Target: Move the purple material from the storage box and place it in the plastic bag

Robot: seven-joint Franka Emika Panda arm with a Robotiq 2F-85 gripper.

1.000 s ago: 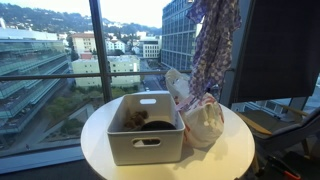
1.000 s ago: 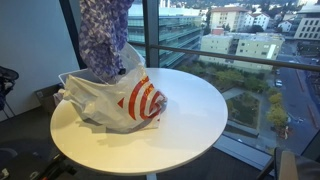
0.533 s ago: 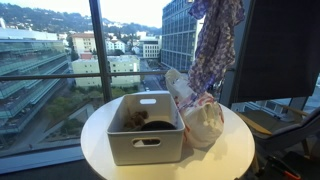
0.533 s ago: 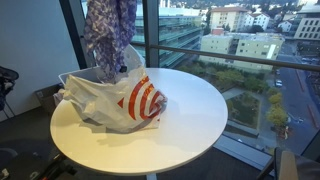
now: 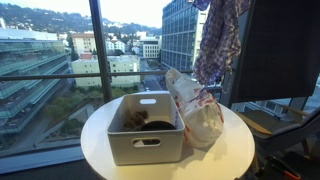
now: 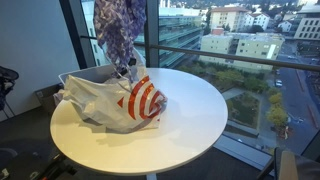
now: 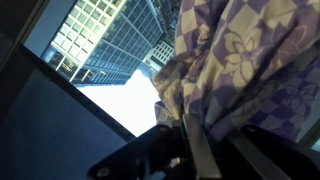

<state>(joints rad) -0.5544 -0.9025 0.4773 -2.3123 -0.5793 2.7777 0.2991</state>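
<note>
One purple cloth (image 5: 218, 40) hanging, one storage box (image 5: 146, 141), one plastic bag (image 5: 204, 120)

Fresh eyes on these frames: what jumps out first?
The purple floral cloth dangling high in the air, above the white plastic bag with its red bullseye logo. Beside the bag on the round white table sits a light grey storage box, with city buildings beyond the windows.

1. Round white table (image 5: 105, 152), seen in both exterior views (image 6: 195, 120).
2. Tall window behind it, with a dark mullion (image 5: 98, 45).
3. City buildings (image 5: 122, 66) outside, in daylight.
</note>
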